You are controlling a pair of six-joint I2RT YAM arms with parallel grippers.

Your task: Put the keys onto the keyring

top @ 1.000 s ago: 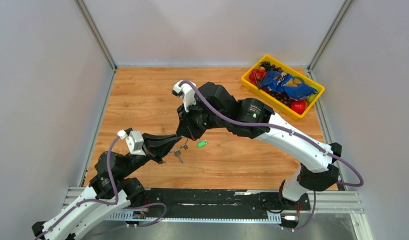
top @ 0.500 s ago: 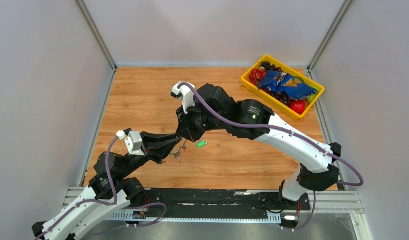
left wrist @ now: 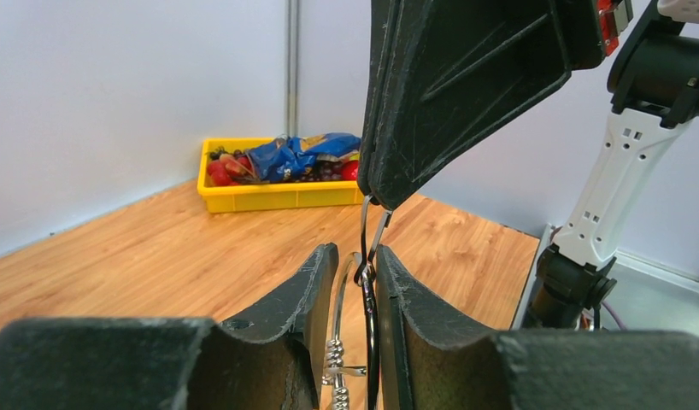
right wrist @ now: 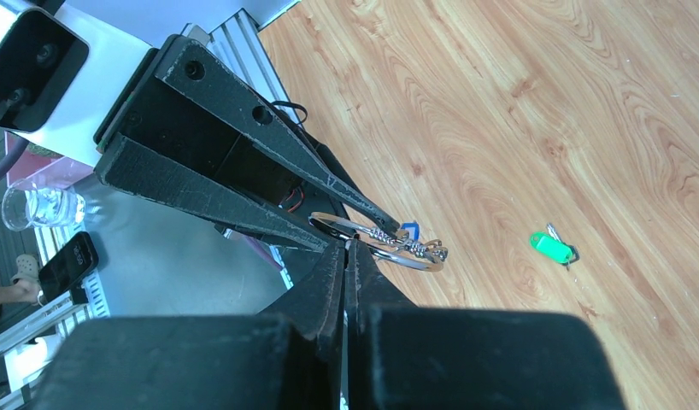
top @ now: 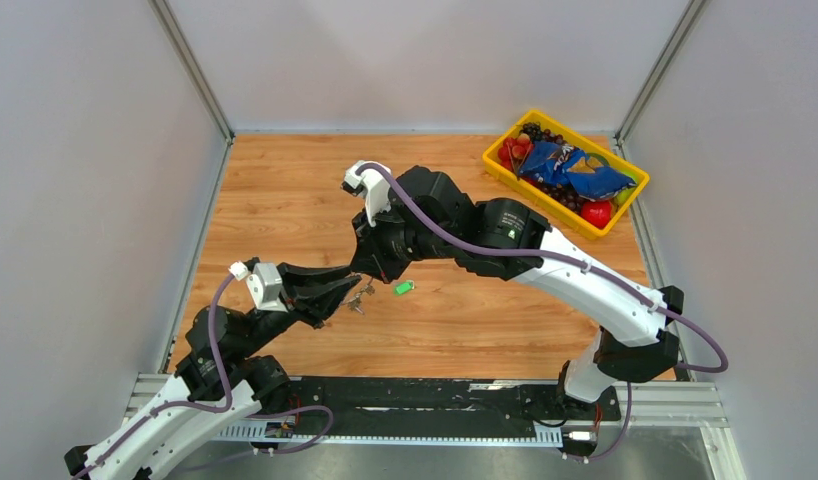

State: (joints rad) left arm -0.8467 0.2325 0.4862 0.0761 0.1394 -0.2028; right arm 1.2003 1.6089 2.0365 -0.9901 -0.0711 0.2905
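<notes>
Presently right jaws clamp the keyring [right wrist: 333, 224]; left jaws stand slightly parted around it.

A wood-grain surface [top: 285, 200] sits inside a booth of plain pale grey walls [top: 85, 200] on the left, back and right, joined at the two far corners by slim metal posts [top: 190, 65]. The light is soft and even, and a yellow tray [top: 497, 168] of fruit and a blue snack bag rests in the far right corner. Along the near edge runs a ribbed aluminium rail [top: 685, 405] carrying a black strip [top: 415, 395], with grey floor [right wrist: 158, 273] beyond it
</notes>
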